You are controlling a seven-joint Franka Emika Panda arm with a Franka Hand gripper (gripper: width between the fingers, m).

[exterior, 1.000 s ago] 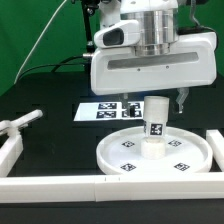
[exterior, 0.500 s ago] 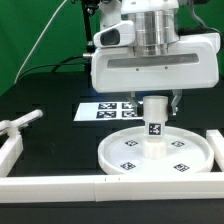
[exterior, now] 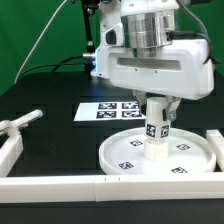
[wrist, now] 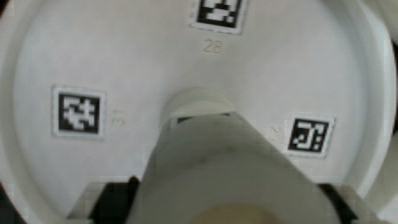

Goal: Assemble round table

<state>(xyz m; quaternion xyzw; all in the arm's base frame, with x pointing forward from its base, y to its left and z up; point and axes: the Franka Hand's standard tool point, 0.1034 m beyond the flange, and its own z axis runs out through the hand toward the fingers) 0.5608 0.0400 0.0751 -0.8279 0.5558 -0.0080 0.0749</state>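
The large round rimmed disc [exterior: 125, 152] lies flat on the table near the front, its tags facing up. The short thick cylinder leg [exterior: 155, 128] stands at the disc's centre, leaning slightly. My gripper [exterior: 156, 103] is over the disc and shut on the leg's upper end. In the wrist view the leg [wrist: 217, 150] runs down to the disc [wrist: 107, 60], and a dark finger [wrist: 118, 200] presses on each side of it; the gripper [wrist: 224, 203] holds it between them. No cross-shaped foot shows clearly.
The marker board [exterior: 108, 110] lies behind the disc. Long white border bars run along the front [exterior: 60, 184] and at the right [exterior: 214, 145]. A white part [exterior: 22, 121] rests at the left on the border; I cannot tell what it is.
My gripper has turned about the leg: its housing has swung toward the exterior view's right. The leg now leans slightly and stays on the disc's centre.
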